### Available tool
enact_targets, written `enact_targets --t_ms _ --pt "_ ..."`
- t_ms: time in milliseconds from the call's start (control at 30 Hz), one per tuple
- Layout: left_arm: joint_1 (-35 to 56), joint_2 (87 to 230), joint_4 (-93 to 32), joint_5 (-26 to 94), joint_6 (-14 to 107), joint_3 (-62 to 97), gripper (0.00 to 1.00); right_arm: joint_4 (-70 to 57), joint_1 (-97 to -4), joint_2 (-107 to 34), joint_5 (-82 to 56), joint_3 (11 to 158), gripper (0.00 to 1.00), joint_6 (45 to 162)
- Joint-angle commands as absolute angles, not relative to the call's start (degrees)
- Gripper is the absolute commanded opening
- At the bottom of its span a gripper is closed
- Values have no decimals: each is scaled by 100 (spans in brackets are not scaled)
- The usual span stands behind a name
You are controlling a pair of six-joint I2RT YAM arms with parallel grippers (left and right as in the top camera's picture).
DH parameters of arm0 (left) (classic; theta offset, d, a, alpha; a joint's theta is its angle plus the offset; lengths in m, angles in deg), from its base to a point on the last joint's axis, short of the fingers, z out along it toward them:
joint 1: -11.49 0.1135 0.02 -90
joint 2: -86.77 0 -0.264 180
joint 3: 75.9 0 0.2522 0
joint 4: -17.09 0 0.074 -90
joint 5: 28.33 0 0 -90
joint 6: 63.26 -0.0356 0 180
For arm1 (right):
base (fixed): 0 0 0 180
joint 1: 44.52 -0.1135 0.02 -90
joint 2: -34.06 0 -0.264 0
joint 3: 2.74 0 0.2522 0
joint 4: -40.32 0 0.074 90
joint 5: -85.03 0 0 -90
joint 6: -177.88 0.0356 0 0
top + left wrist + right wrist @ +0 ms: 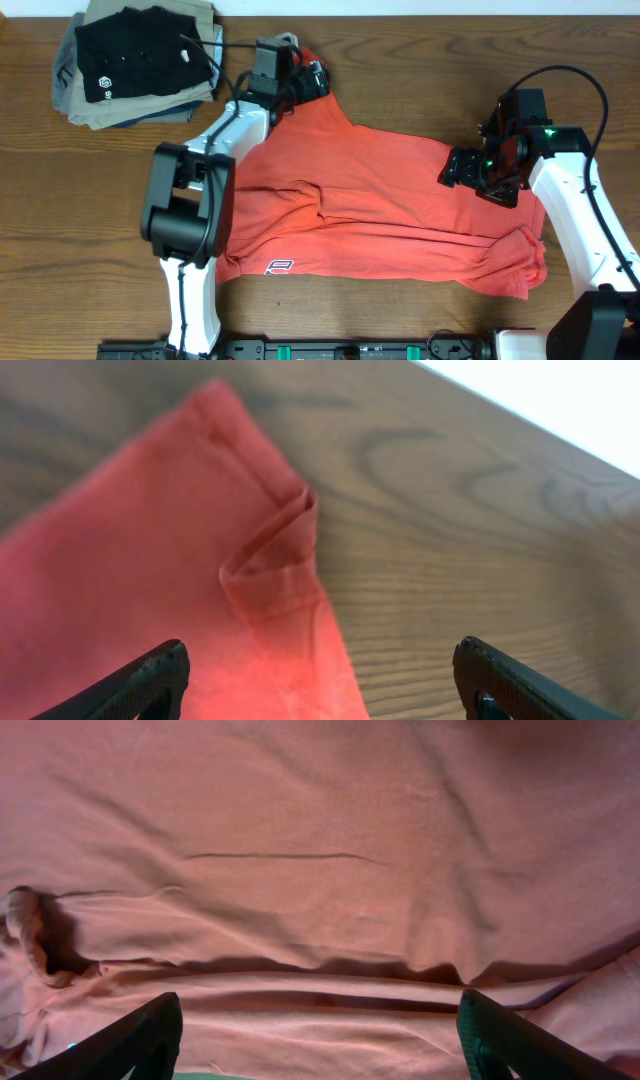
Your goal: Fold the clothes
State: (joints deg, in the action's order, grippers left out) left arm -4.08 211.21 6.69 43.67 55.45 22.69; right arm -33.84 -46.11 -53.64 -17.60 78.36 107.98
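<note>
No word or number is legible. A small white logo (103, 83) sits on the black folded shirt (140, 55) at the table (420, 60)'s far left corner. A white outlined mark (279, 266) sits on the coral T-shirt (380, 210) near the table's front edge, too small to read.

The T-shirt (380, 215) is coral-red with a small white mark (280, 267) near its left hem; the counter (80, 220) is brown wood grain. At far left, a black shirt (140, 50) with a white logo (104, 84) tops grey and khaki garments (85, 108).
</note>
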Motion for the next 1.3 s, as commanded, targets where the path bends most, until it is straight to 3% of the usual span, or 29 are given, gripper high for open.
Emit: enact_targets --t_ms 0,1267 --pt "-537 21303 830 4398 5797 2287 86 -3382 -4659 -5360 -1677 7796 86 10676" --pt "-811 21528 682 4931 6050 2285 80 -3452 -4665 -5360 -1677 7796 87 10494"
